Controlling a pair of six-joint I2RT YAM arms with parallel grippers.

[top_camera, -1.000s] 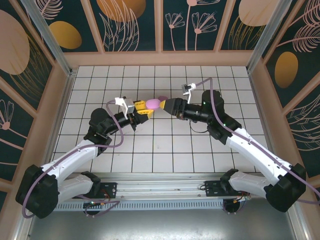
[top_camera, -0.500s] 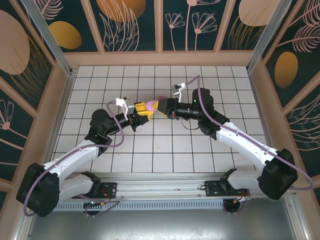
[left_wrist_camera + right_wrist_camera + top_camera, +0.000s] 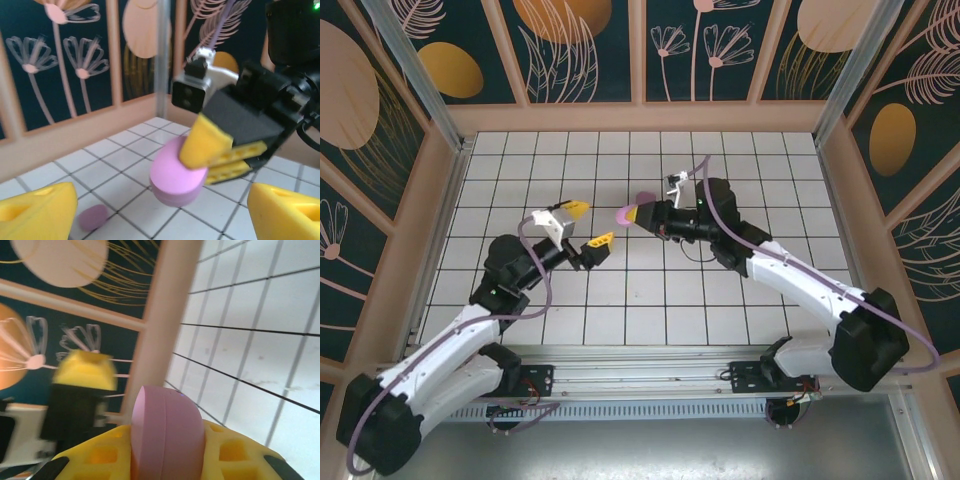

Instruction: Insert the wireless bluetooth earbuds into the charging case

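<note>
The charging case [image 3: 628,213] is a closed pink-purple oval puck with a seam round it. My right gripper [image 3: 638,213] is shut on it and holds it above the tiles near the middle of the floor. In the right wrist view the case [image 3: 167,435] sits between the yellow fingers [image 3: 95,457]. My left gripper [image 3: 590,225] stands open just left of the case, apart from it. In the left wrist view the case [image 3: 177,172] hangs beyond my open left gripper [image 3: 160,212]. One pink-purple oval thing about as big as the case lies on the tiles below.
The white tiled floor [image 3: 650,290] is boxed in by low pink walls [image 3: 640,118] with patterned panels behind. Purple cables loop off both arms. A small pink piece [image 3: 643,196] shows just behind the right gripper in the top view.
The left gripper, which was shut on the case, has opened and drawn back to the left. The right gripper has closed on the case and now holds it alone.
</note>
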